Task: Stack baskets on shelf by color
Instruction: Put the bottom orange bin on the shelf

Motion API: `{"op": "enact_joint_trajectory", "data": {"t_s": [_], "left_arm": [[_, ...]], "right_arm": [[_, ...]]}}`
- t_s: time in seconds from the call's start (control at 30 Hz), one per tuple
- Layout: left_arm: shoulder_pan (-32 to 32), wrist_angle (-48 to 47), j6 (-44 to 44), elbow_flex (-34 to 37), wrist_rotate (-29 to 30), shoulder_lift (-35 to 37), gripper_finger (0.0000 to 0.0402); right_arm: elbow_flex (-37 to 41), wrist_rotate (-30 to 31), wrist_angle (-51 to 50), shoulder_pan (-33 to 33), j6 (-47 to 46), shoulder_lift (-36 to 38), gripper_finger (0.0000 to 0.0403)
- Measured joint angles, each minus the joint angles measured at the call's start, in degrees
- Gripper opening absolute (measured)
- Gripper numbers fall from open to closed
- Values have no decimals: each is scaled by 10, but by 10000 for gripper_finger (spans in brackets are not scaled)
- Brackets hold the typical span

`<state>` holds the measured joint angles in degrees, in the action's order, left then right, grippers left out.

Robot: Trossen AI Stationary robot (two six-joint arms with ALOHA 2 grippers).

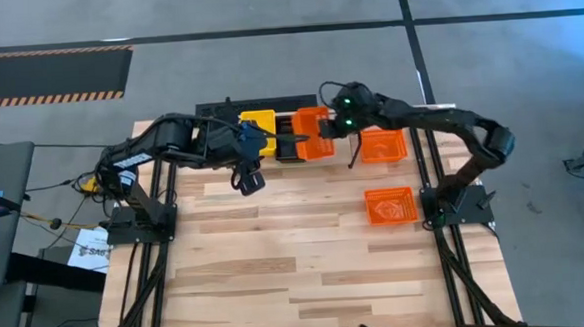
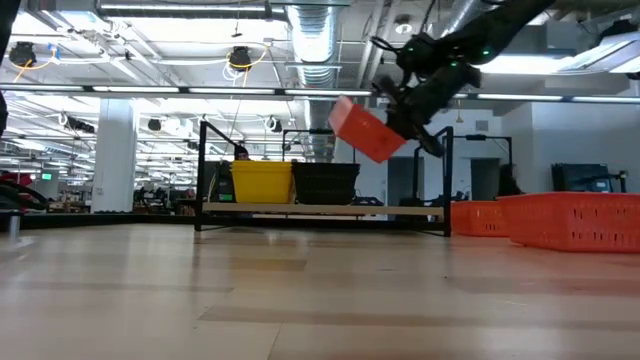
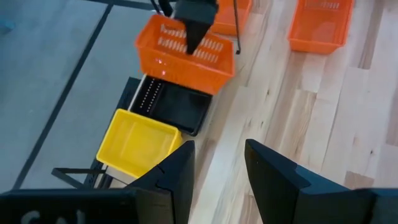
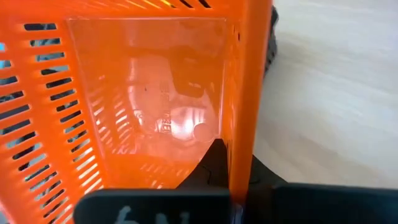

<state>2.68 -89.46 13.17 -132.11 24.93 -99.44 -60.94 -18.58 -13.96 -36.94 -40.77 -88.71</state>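
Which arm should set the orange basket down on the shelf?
Right. The right gripper holds the orange basket tilted above the shelf; the left gripper, jaws open, holds nothing.

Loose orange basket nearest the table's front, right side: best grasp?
Take the orange basket by one rim wall, coming straight down from above. It sits flat and open side up on the table, apart from the other basket, so a thin wall probably fits between the fingers, as in the right gripper's hold on the lifted basket.

Hung tilted above shelf (image 2: 320, 209): orange basket (image 2: 365, 131). Sat on its board: yellow basket (image 2: 262, 182), black basket (image 2: 325, 183). Lay on tabletop: two more orange baskets (image 1: 389, 205).
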Motion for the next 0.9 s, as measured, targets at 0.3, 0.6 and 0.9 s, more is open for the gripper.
{"op": "enact_joint_trajectory", "data": {"t_s": [0.3, 0.6, 0.9], "left_arm": [[-6, 5, -3, 0, -2, 0, 130], [-6, 4, 2, 0, -3, 0, 130], [-6, 4, 1, 0, -4, 0, 130]], "right_arm": [[33, 30, 0, -15, -14, 32, 0], [34, 73, -17, -17, -25, 32, 0], [33, 118, -67, -20, -23, 32, 0]]}}
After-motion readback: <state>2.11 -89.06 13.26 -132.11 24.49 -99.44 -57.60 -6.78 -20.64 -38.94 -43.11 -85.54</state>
